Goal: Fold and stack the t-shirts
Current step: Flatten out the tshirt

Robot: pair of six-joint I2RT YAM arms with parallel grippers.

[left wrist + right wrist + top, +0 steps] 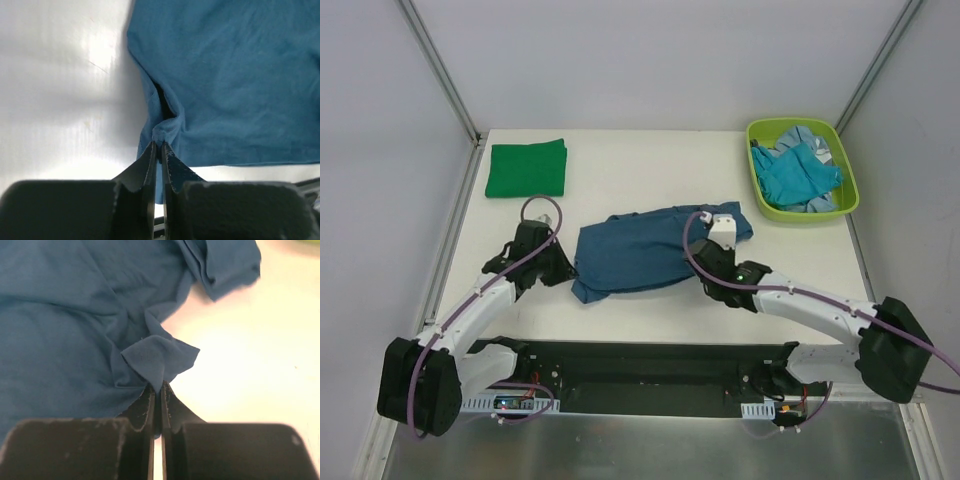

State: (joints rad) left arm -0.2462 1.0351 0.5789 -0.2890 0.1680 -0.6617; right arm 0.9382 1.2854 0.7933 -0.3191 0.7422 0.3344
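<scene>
A dark teal-blue t-shirt (pixel 640 250) lies crumpled across the middle of the table. My left gripper (pixel 563 268) is shut on its left edge; the left wrist view shows the cloth (pixel 225 75) pinched between the jaws (pixel 160 146). My right gripper (pixel 710 268) is shut on its right lower edge; a cloth corner (pixel 157 357) sticks out of the shut jaws (pixel 160 387). A bright green t-shirt (pixel 527 168) lies folded at the far left. Turquoise and pale blue t-shirts (pixel 798 172) lie bunched in the bin.
A lime-green plastic bin (pixel 852 190) stands at the far right corner. White walls with metal posts enclose the table on three sides. The black base rail (pixel 640 375) runs along the near edge.
</scene>
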